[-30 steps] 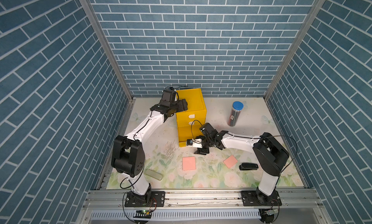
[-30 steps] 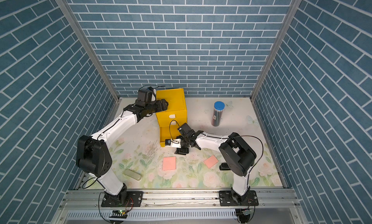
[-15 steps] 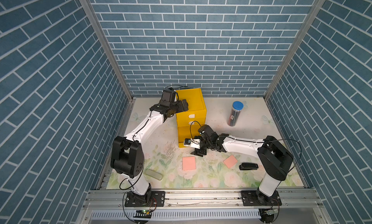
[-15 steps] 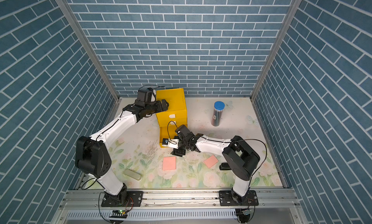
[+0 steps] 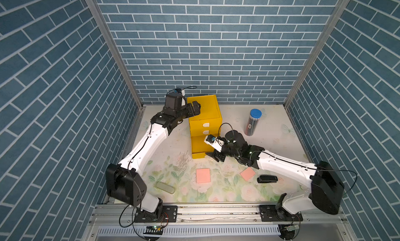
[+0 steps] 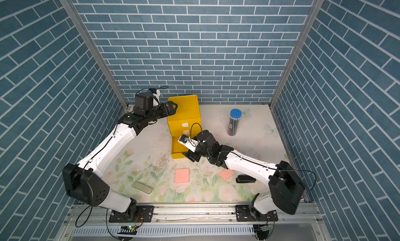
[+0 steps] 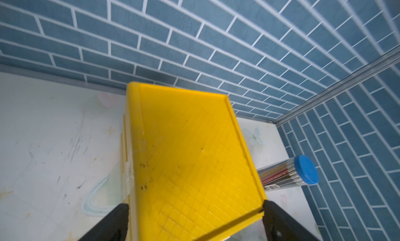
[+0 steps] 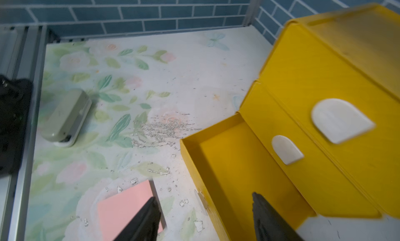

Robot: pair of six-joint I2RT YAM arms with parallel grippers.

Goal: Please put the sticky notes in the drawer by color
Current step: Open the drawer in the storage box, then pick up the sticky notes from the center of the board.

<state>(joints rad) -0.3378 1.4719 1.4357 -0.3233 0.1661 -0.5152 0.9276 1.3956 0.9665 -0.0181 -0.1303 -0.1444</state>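
A: What can go wrong?
B: The pink pad is thin and flat. The right gripper, fingers apart, holding nothing, can slip on it, or bump the empty bottom drawer shut.
A: Where is it?
B: On the table, at 6 o'clock from the yellow drawer box. Another pink pad lies at 5 o'clock. The left gripper is spread wide above the box top.
A: Yellow and green ones?
B: None show; maybe inside.

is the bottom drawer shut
No, the bottom drawer is pulled out, its bare yellow floor showing in the right wrist view.
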